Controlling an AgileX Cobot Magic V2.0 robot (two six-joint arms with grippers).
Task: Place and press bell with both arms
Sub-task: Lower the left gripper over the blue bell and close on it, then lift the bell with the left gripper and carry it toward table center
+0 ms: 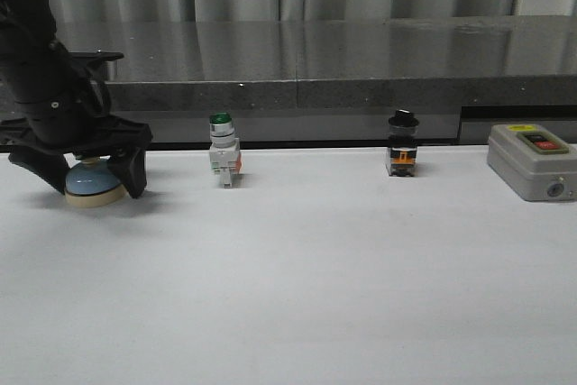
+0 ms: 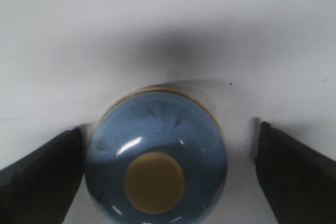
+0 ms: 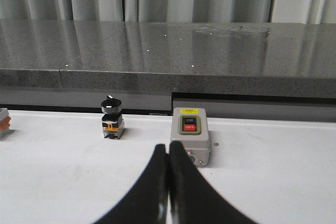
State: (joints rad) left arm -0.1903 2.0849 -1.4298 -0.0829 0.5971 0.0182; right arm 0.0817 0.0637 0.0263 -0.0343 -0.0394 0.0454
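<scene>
White tabletop (image 1: 315,277) bears the light-blue domed bell (image 1: 94,183) between the left gripper's (image 1: 88,167) spread fingers; right gripper (image 3: 168,182) pressed together.

Back row: green-capped push-button (image 1: 223,158), black-capped switch (image 1: 402,151), grey control box (image 1: 532,160), well apart.
Near side: bare white table (image 1: 306,286).
Left end: left gripper (image 1: 88,173) straddles bell (image 1: 93,185), probably touching one side.
</scene>
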